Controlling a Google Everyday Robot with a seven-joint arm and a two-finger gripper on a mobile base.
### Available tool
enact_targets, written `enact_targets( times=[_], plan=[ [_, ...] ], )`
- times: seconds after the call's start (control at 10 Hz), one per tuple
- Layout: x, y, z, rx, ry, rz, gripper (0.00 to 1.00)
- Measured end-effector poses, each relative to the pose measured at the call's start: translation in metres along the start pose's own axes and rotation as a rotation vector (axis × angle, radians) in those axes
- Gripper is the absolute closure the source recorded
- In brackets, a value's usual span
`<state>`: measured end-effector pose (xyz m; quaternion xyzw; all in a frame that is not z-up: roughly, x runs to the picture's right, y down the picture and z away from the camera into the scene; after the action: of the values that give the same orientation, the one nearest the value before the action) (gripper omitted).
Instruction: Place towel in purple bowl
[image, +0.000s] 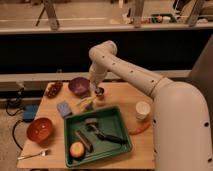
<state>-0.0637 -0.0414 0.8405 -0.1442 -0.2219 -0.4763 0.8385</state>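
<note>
Now the hand (98, 91) hangs low over the counter (127, 95), just right of the purple bowl (79, 85); whether it grips anything cannot be told. Left of the green tray (121, 131), the blue towel (64, 108) lies flat on the counter, in front of the purple bowl and apart from it.

Gripper (98, 91) hangs low over the table (125, 92), just right of the purple bowl (79, 85); approach to the bowl from above stands open; green tray (120, 120) crowds the front; blue towel (64, 108) and red bowl (40, 129) occupy the left; white cup (143, 110) stands right.
</note>
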Motion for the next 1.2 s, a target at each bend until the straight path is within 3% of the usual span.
enact_targets(
  times=[0.7, 1.2],
  plan=[
    [0.000, -0.034, 0.019, 0.045, -0.025, -0.065, 1.00],
    [0.002, -0.046, 0.032, 0.078, -0.045, -0.073, 1.00]
  ],
)
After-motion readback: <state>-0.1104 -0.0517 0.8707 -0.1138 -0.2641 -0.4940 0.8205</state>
